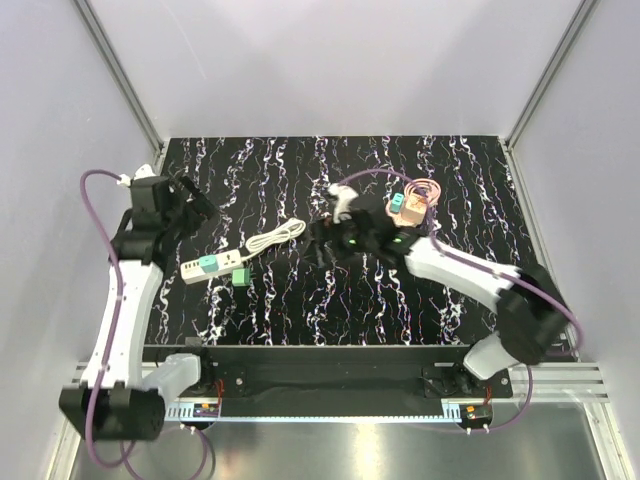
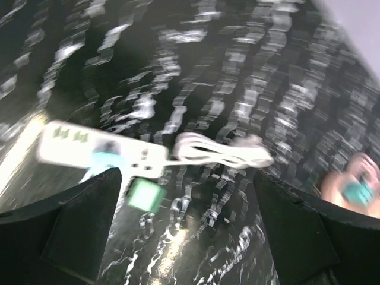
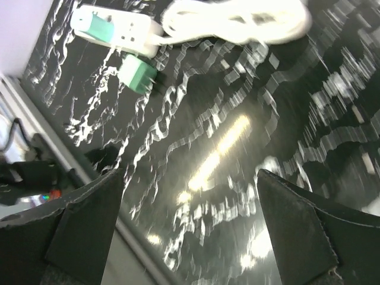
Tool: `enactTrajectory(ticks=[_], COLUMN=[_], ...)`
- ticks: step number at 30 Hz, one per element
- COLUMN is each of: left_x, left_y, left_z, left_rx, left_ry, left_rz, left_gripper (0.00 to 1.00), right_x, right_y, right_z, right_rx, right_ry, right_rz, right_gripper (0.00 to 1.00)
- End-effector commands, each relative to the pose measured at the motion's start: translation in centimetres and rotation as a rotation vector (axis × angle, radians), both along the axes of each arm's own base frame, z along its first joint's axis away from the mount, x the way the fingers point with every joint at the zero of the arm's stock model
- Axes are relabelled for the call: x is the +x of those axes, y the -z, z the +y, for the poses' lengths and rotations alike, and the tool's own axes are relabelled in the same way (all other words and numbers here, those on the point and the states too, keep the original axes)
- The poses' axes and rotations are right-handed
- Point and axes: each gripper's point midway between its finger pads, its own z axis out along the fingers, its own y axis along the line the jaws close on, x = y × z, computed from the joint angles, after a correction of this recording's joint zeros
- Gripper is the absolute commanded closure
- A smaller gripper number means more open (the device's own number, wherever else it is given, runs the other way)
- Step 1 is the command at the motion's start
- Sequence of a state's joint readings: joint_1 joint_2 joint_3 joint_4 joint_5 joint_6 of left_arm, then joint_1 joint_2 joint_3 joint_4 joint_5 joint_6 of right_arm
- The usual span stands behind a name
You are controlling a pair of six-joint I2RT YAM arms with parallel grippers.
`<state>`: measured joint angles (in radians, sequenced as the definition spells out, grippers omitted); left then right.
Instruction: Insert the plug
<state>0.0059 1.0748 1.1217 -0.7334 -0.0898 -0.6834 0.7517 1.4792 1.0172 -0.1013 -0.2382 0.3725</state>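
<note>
A white power strip (image 1: pixel 215 266) lies at the left of the black marbled table, and a teal plug (image 1: pixel 207 263) sits in its top face. Both also show in the left wrist view, strip (image 2: pixel 71 139) and plug (image 2: pixel 107 159), and in the right wrist view, strip (image 3: pixel 122 27) and plug (image 3: pixel 97 25). A second teal plug (image 1: pixel 398 205) lies in a pink dish (image 1: pixel 420 195) at the back right. My left gripper (image 1: pixel 197 206) is open and empty, above and behind the strip. My right gripper (image 1: pixel 325 240) is open and empty over mid-table.
A brighter green cube with prongs (image 1: pixel 241 277) lies just in front of the strip; it also shows in the right wrist view (image 3: pixel 138 76). The strip's coiled white cord (image 1: pixel 275 238) lies to its right. White walls enclose the table on three sides.
</note>
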Motion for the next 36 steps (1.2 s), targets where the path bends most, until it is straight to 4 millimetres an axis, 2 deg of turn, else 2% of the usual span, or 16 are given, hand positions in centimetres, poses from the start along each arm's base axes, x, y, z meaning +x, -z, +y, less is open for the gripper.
enactTrajectory(ticks=[1,2,3,4,5,6,7,9,10,11,12,13,16,21,27,36], left_x=[1.2,1.3,1.0,1.2,1.4,1.2,1.6,1.4,1.8,1.5,1.5,1.7,1.6,2.1,2.2,2.0], left_y=[-3.7,-2.9,-2.8,-2.8,-2.0,-2.0,-2.3,-0.6,-0.8,0.6,1.0,0.9,2.1,1.9,1.8,2.1], left_z=[-4.0,-3.3,-4.1,-3.9,-2.3,-2.4,-0.8,0.1,0.5,0.8,1.1,1.3,1.9,2.3,2.3,1.7], left_rx=[-0.038,-0.088,-0.158,-0.199,-0.263,-0.334,-0.393,-0.469,-0.506,-0.528,-0.54,-0.55,-0.56,-0.565,-0.561,-0.556], left_ry=[0.333,0.315,0.362,0.363,0.299,0.311,0.232,0.154,0.122,0.088,0.069,0.055,0.026,0.031,0.04,0.089], left_rz=[-0.235,-0.215,-0.212,-0.219,-0.209,-0.213,-0.243,-0.231,-0.265,-0.259,-0.266,-0.285,-0.269,-0.271,-0.273,-0.268], left_gripper=[0.01,0.01,0.01,0.01,0.01,0.01,0.01,0.01,0.01,0.01,0.01,0.01,0.01,0.04,0.06,0.11], right_x=[1.9,2.1,1.2,1.4,1.2,1.2,1.1,1.1,1.0,1.0,1.0,0.8,0.4,-0.5,0.2,-0.7], right_y=[-1.4,-1.2,-1.8,0.6,1.3,0.8,3.2,4.7,4.4,4.4,5.3,4.9,6.2,8.2,9.3,11.5], right_z=[5.7,7.0,9.3,10.6,11.7,13.4,14.5,16.3,17.2,17.8,18.3,18.9,19.8,20.6,21.2,21.7], right_rx=[0.012,-0.007,-0.002,-0.041,-0.062,-0.054,-0.075,-0.069,-0.034,-0.018,-0.016,0.004,0.018,0.028,0.01,0.017], right_ry=[-0.159,-0.213,-0.272,-0.305,-0.355,-0.392,-0.425,-0.47,-0.493,-0.511,-0.526,-0.552,-0.607,-0.672,-0.663,-0.752], right_rz=[-0.196,-0.268,-0.318,-0.317,-0.354,-0.391,-0.375,-0.391,-0.413,-0.435,-0.44,-0.481,-0.506,-0.529,-0.585,-0.592], right_gripper=[0.0,0.0,0.0,0.0,0.0,0.0,0.0,0.0,0.0,0.0,0.0,0.0,0.02,0.04,0.05,0.1])
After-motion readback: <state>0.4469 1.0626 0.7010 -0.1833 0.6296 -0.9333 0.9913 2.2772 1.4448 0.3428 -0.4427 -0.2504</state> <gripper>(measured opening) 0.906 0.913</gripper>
